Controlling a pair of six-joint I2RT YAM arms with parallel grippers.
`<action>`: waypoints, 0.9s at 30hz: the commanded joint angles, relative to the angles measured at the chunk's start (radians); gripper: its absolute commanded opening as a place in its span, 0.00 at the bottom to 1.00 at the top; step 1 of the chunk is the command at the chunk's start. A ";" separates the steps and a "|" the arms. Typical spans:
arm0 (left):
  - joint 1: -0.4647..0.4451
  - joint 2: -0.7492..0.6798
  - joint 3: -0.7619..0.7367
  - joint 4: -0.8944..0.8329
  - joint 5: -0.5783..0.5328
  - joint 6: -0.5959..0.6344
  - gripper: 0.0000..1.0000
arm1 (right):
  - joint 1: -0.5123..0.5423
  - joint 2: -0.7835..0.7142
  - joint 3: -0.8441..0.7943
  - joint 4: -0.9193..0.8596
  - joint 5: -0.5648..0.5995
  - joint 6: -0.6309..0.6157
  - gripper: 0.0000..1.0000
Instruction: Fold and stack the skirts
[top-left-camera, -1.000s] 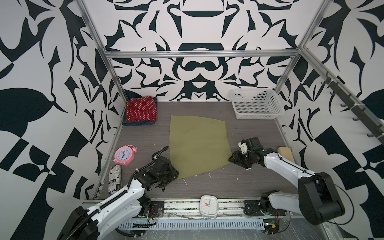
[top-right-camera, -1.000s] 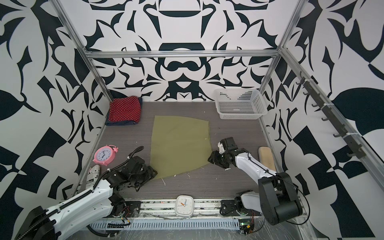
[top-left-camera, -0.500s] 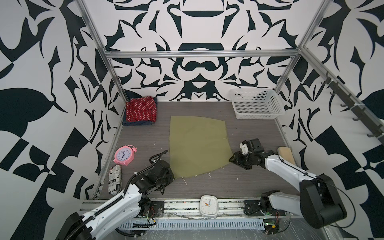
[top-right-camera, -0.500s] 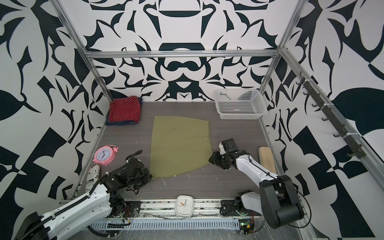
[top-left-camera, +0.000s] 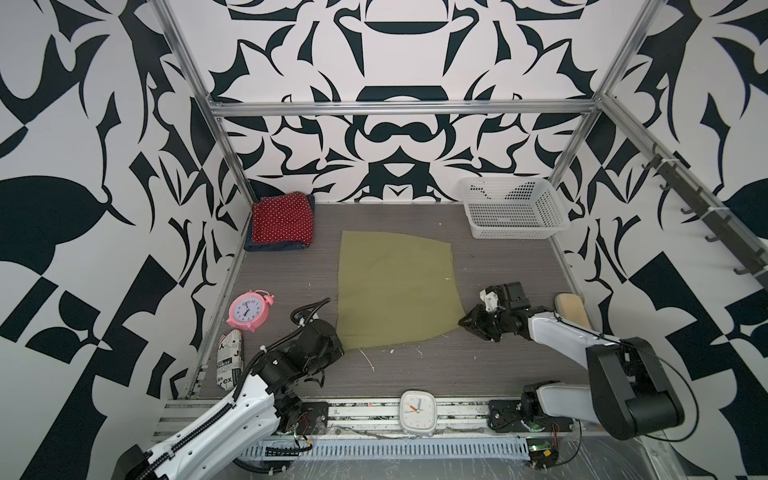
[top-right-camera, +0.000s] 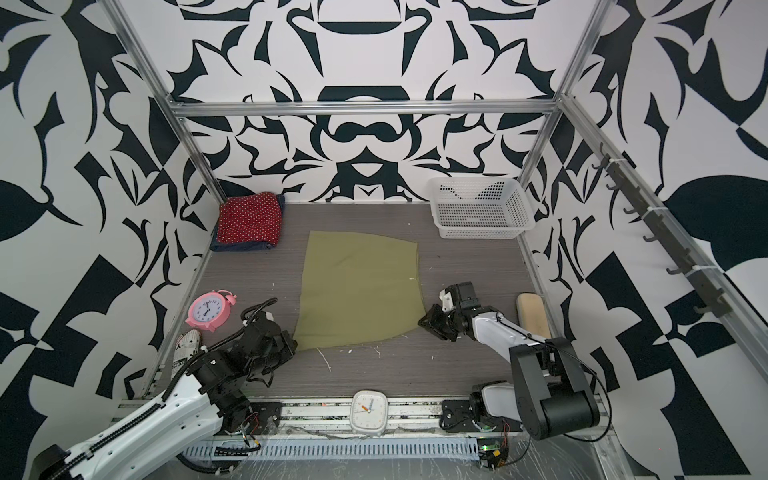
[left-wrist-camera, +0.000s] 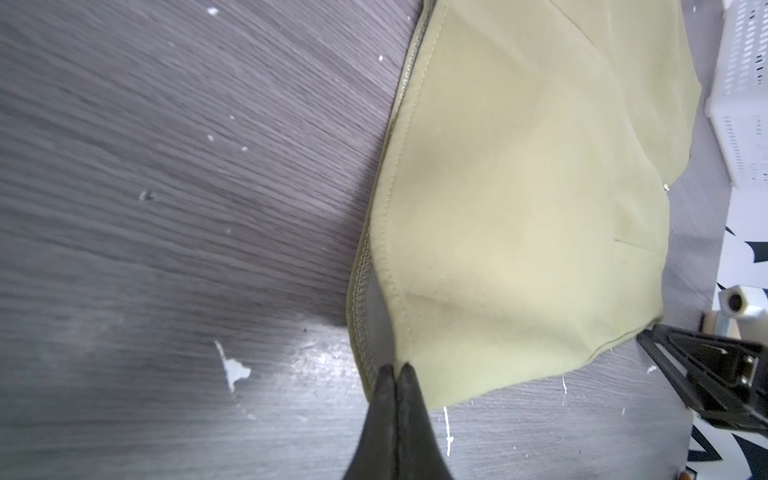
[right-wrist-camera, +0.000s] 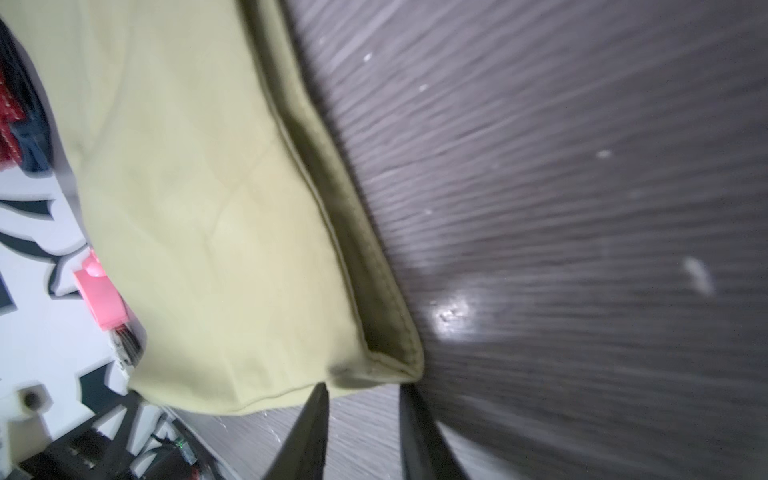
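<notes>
"Status of the green skirt (top-left-camera: 395, 291)?"

"I see it spread flat in the middle of the table (top-left-camera: 498, 365). My left gripper (left-wrist-camera: 395, 369) is pinched tight on its near left corner."

"And the right?"

"My right gripper (right-wrist-camera: 363, 388) sits at the near right corner, jaws partly apart. The blur leaves me unsure whether cloth lies between them. The red dotted skirt (top-left-camera: 282, 218) lies folded on the denim skirt (top-left-camera: 270, 247), far left corner."
</notes>
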 joint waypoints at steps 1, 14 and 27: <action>-0.002 0.016 0.036 -0.053 -0.045 0.017 0.00 | 0.002 -0.021 -0.003 0.050 -0.031 0.027 0.14; -0.002 -0.110 0.149 -0.193 -0.130 0.119 0.00 | 0.002 -0.277 -0.020 -0.120 0.028 0.065 0.00; -0.002 -0.124 0.118 -0.162 -0.110 0.133 0.00 | 0.021 -0.185 -0.146 0.081 -0.017 0.148 0.46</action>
